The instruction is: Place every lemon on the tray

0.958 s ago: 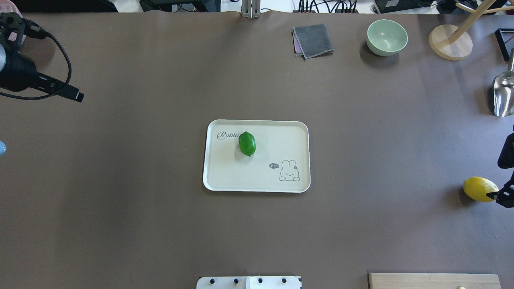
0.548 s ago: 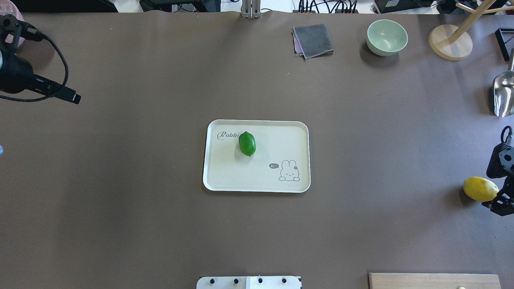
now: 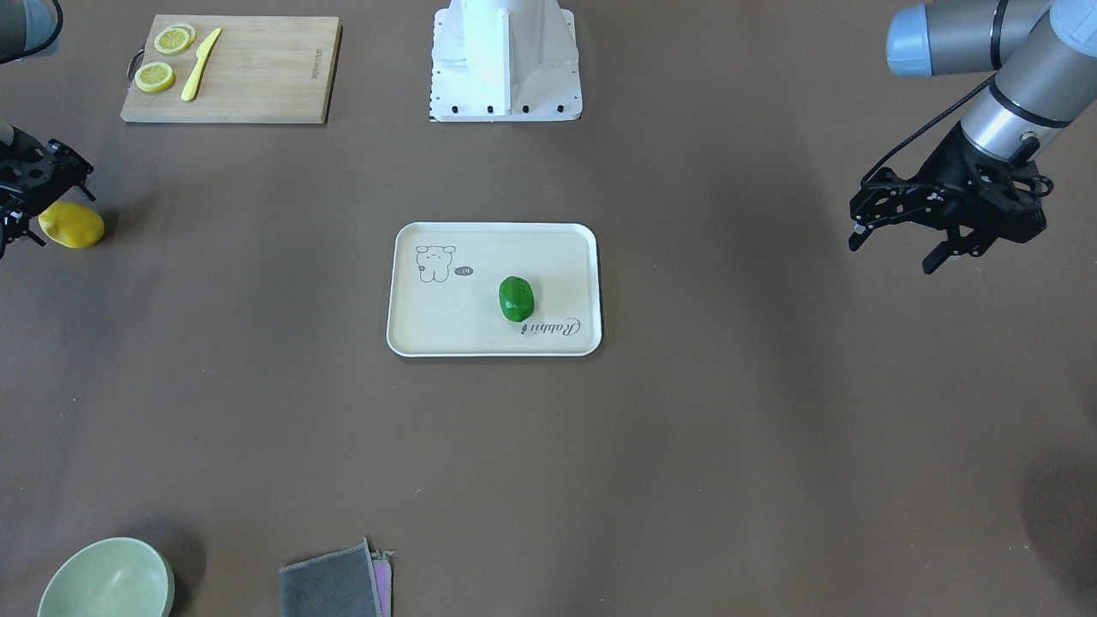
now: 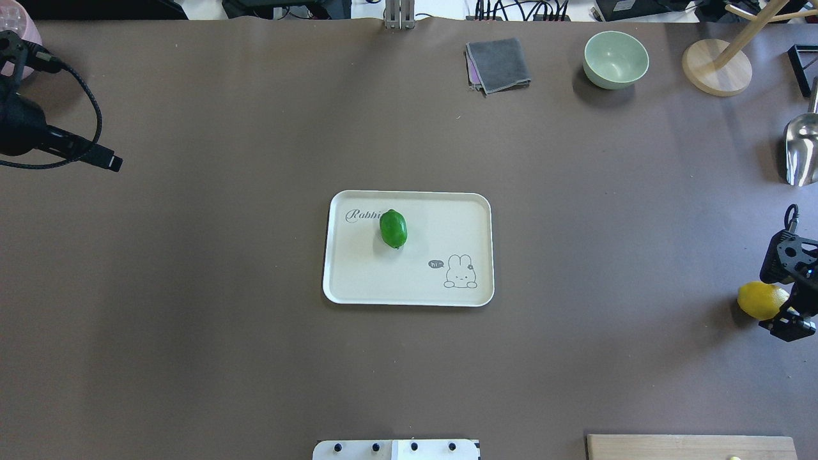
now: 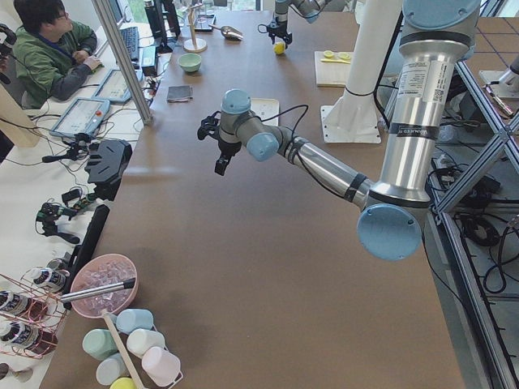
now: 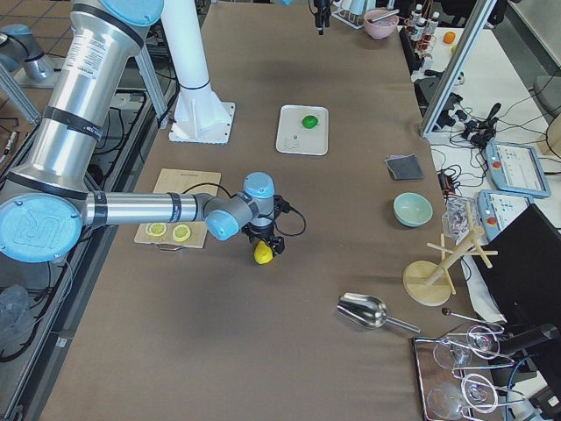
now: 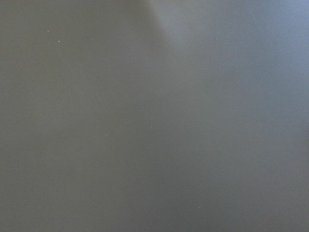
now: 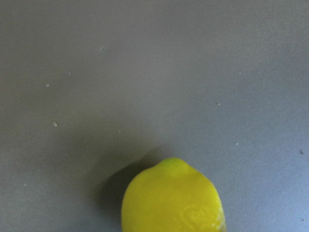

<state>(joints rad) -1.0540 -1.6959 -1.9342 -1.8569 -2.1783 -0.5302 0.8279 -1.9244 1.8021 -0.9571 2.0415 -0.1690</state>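
Observation:
The green lemon (image 4: 393, 228) lies on the cream tray (image 4: 415, 281), next to its "Rabbit" script; both also show in the front view, lemon (image 3: 517, 298) on tray (image 3: 454, 321). The yellow lemon (image 4: 759, 299) lies on the table at the far right, also in the front view (image 3: 73, 225) and low in the right wrist view (image 8: 171, 200). My right gripper (image 4: 787, 297) is open, its fingers straddling the lemon's outer end; whether it touches I cannot tell. My left gripper (image 3: 891, 255) is open and empty above bare table, far left.
A wooden cutting board (image 3: 257, 77) with lemon slices and a yellow knife lies near the robot's base (image 3: 506, 60). A green bowl (image 4: 615, 59), grey cloth (image 4: 498, 64), wooden stand (image 4: 716, 67) and metal scoop (image 4: 800, 150) stand from the back centre to the far right.
My right gripper has come down over the yellow lemon's outer end. My left arm has drifted slightly further left. Both lemons have stayed put.

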